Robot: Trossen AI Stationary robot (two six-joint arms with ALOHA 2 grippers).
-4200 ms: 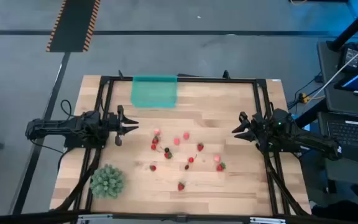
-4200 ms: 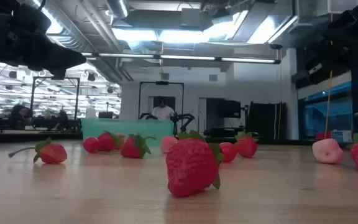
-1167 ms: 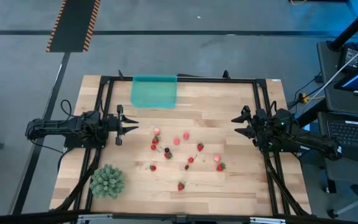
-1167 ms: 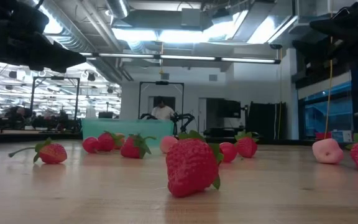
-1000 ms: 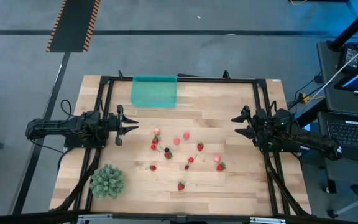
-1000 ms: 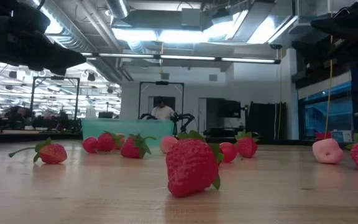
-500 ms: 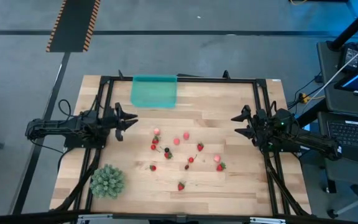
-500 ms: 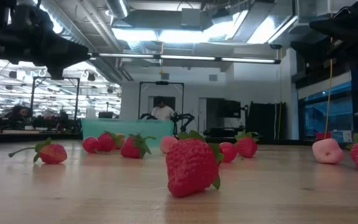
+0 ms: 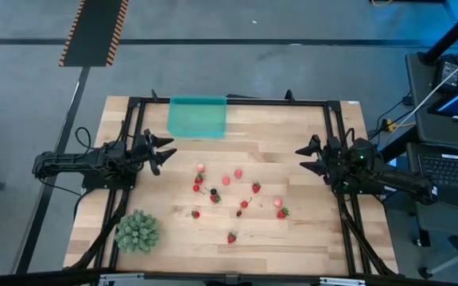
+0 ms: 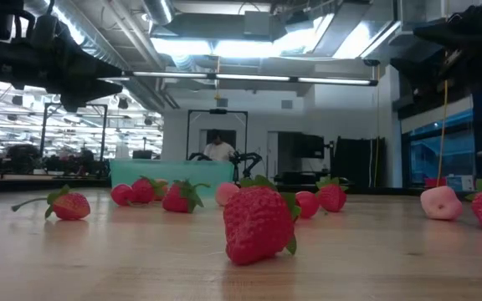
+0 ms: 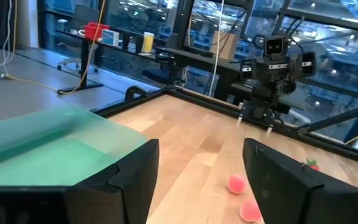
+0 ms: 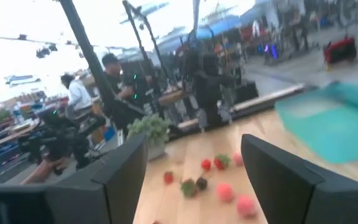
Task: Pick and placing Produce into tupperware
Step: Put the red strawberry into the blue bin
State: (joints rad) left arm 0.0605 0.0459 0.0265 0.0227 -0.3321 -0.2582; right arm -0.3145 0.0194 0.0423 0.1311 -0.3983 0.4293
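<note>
my left gripper [image 9: 165, 151] spread, holding nothing (near tupperware [image 9: 197, 117]) | my right gripper [image 9: 302, 157] spread, waiting | Produce [image 9: 238, 194] scattered mid-table

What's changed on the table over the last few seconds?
The left gripper has swung from pointing straight across the table toward the tupperware and opened its fingers. It holds nothing. The right gripper shifted slightly and opened wider. The strawberries, tupperware and spiky green ball have not moved.
</note>
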